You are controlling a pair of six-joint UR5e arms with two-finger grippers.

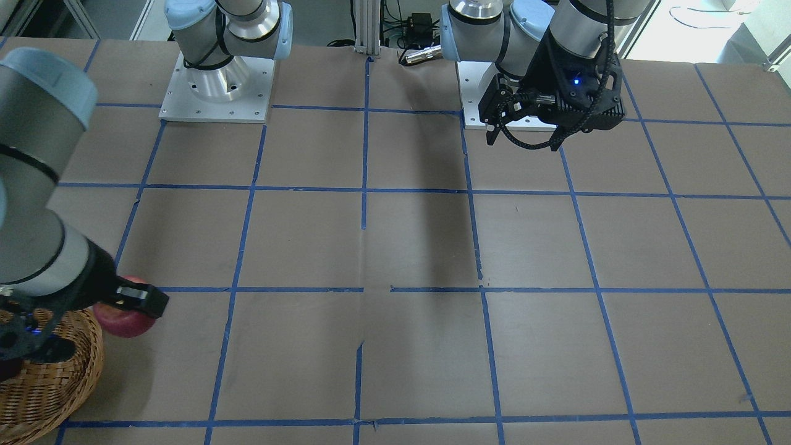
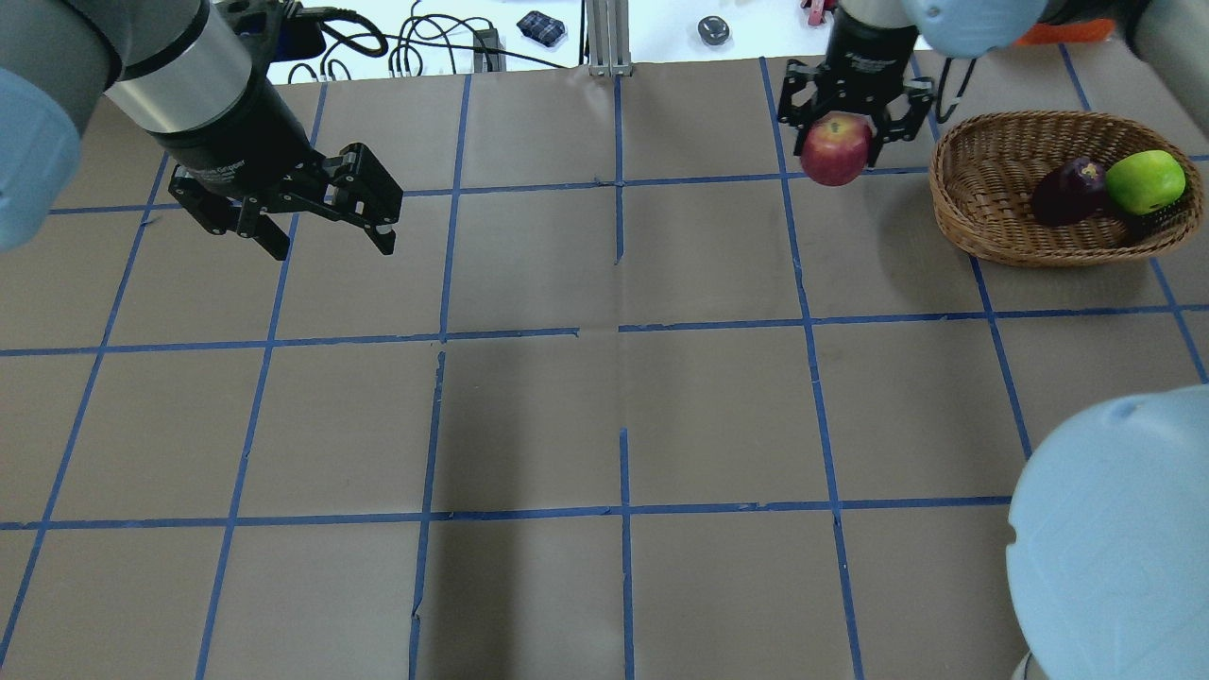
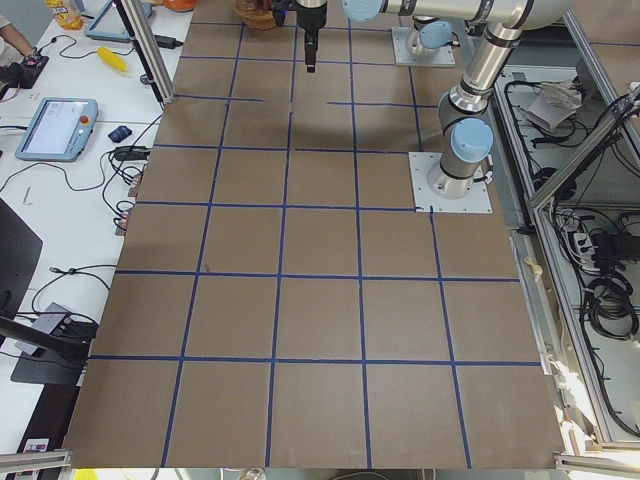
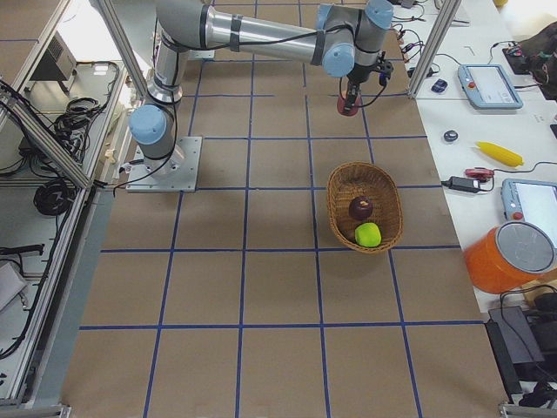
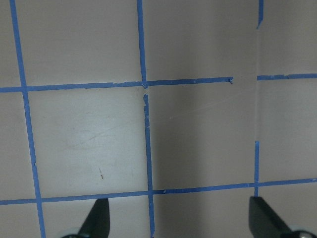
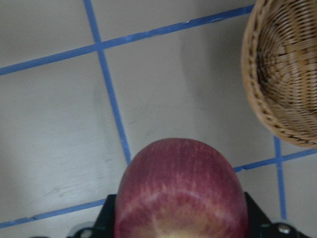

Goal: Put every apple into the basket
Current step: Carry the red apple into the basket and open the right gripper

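My right gripper (image 2: 841,132) is shut on the red apple (image 2: 836,151) and holds it above the table, just left of the wicker basket (image 2: 982,236). The red apple fills the bottom of the right wrist view (image 6: 181,193), with the basket's rim (image 6: 257,99) at the right. The green apple (image 2: 1145,181) and the dark maroon apple (image 2: 1067,189) lie in the basket. My left gripper (image 2: 326,222) is open and empty over the table's far left; its fingertips (image 5: 96,223) show above bare table.
The table is brown with a blue tape grid. Both arm bases (image 1: 216,93) stand at the robot's edge. Cables and small devices (image 2: 538,28) lie on the white bench beyond the far edge. My right arm's elbow (image 2: 1115,538) fills the overhead view's lower right.
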